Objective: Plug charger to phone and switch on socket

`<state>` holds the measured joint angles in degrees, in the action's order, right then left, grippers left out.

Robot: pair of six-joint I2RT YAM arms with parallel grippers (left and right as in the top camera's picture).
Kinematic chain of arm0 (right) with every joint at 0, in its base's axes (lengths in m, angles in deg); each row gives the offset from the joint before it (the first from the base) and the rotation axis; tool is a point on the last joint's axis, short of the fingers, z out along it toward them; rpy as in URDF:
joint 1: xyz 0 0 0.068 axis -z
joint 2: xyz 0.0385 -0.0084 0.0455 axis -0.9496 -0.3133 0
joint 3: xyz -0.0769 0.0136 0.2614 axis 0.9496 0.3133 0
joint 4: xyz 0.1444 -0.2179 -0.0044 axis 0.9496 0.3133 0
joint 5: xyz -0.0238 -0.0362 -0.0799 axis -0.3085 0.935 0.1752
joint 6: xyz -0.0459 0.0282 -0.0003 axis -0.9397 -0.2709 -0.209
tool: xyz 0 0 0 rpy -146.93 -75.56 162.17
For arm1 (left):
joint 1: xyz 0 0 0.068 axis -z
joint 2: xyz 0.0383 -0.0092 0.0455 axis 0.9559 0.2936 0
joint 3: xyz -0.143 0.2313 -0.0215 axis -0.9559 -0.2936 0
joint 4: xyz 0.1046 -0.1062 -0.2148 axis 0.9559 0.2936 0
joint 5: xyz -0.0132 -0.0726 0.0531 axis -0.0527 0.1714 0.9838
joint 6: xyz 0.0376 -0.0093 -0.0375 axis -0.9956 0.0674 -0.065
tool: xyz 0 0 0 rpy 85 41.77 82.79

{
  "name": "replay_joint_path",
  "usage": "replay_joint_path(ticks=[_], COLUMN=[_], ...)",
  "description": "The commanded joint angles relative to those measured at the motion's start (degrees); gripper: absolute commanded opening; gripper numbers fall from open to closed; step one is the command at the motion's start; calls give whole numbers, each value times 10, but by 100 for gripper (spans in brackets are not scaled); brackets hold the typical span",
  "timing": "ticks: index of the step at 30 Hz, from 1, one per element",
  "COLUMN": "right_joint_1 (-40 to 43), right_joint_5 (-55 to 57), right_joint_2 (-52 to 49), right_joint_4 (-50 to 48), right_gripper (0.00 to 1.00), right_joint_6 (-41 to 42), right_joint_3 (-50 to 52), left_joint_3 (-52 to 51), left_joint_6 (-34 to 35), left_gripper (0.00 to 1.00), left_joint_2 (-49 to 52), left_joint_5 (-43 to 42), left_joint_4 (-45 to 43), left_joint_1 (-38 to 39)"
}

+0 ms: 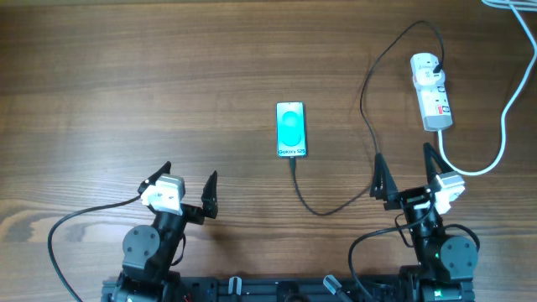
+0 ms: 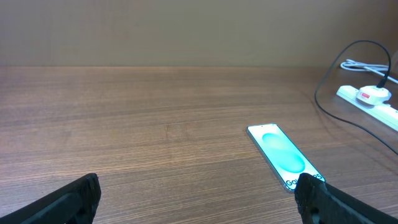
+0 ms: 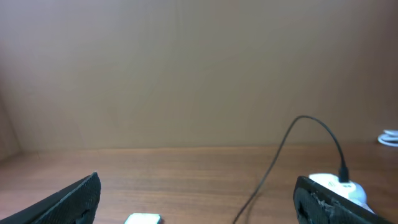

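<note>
Facing the phone point(image 1: 291, 128) with both jaws open and empty, we find its long axis pointing away, charger point(image 1: 295, 178) at its near end, socket point(image 1: 430, 92) ahead of our right arm point(image 1: 436, 243).

A brown wooden table point(image 1: 126, 75) is filling the overhead view, its grain running from nine o'clock to three o'clock. In the wrist views, a plain tan wall point(image 3: 186, 62) is standing at its far edge.

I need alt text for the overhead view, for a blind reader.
A turquoise-screened phone lies centrally; the black charger cable runs from its near end to the white socket at far right. The left pincer and right pincer stand open and empty.
</note>
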<state>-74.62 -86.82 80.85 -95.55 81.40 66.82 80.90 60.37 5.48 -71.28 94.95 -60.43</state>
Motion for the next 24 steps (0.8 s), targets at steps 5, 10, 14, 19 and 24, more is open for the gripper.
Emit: replay_joint_path(ticks=[5,10,14,19,24], right_joint_1=[-1,-2,-2,-2,-2], right_joint_5=[59,57,57,57,57], right_joint_2=[9,9,8,8,8], right_joint_4=[101,101,101,101,101], right_gripper=[100,100,100,99,100], right_joint_6=[-11,-22,-22,-22,-22], right_joint_3=[1,1,1,1,1], left_joint_3=[-3,-3,-3,-3,-3], left_joint_6=[-7,-7,-7,-7,-7], left_gripper=[100,100,100,100,100], left_joint_2=[-3,-3,-3,-3,-3], left_joint_5=[-6,-6,-6,-6,-6], left_joint_4=[-2,-2,-2,-2,-2], left_joint_1=[3,3,3,3,3])
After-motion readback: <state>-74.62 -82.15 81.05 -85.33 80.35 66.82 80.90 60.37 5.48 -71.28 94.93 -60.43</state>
